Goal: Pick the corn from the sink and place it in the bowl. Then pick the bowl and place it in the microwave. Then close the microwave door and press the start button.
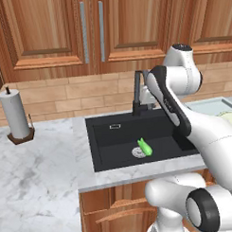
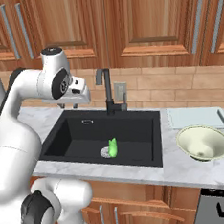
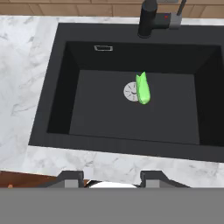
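Corn [image 3: 142, 89], bright green, tapered, lying beside round drain [image 3: 131, 92] mid sink [image 3: 57, 87] floor, gripper [image 3: 112, 179] hovering above front rim, fingers parted, pinching nothing

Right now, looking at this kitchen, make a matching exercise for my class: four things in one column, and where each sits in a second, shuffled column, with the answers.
Things:
1. corn
2. bowl
3. paper towel roll
4. faucet

Places:
A. on the counter to the right of the sink
B. at the back edge of the sink
C. on the sink floor, beside the drain
D. on the counter to the left of the sink

Pairs: 1-C, 2-A, 3-D, 4-B
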Controlling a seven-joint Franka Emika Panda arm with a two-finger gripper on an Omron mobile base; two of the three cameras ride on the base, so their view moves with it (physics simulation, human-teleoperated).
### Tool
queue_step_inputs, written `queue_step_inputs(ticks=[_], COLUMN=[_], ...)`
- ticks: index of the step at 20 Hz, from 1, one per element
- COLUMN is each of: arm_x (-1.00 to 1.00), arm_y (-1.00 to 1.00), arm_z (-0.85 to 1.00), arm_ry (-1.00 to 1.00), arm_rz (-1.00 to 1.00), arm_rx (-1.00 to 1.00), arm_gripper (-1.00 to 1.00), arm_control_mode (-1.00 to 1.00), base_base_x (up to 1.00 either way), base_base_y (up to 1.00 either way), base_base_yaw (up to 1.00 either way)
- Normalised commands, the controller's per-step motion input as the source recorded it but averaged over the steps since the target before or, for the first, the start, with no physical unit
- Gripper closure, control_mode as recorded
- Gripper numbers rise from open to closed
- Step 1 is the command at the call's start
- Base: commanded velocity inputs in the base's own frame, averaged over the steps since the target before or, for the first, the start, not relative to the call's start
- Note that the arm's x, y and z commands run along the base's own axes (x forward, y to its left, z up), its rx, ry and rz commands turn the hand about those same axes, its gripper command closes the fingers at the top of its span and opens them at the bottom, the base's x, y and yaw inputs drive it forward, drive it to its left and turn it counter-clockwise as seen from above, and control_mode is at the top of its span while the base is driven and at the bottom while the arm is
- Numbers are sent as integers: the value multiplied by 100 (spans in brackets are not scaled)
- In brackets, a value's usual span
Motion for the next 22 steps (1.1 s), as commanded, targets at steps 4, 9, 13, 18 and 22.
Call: queue_step_inputs(ticks=[4, 9, 13, 18, 22], arm_x=[-16, -27, -13, 0, 2], arm_y=[2, 29, 0, 0, -1], arm_z=[-9, -47, -72, -84, -70], arm_ry=[0, 0, 0, 0, 0], arm_rz=[0, 0, 0, 0, 0], arm_rx=[-1, -10, -11, -12, -1], arm_gripper=[-100, -100, -100, -100, -100], arm_control_mode=[-100, -100, -100, -100, -100], base_base_x=[0, 0, 0, 0, 0], base_base_y=[0, 0, 0, 0, 0], base_base_yaw=[0, 0, 0, 0, 0])
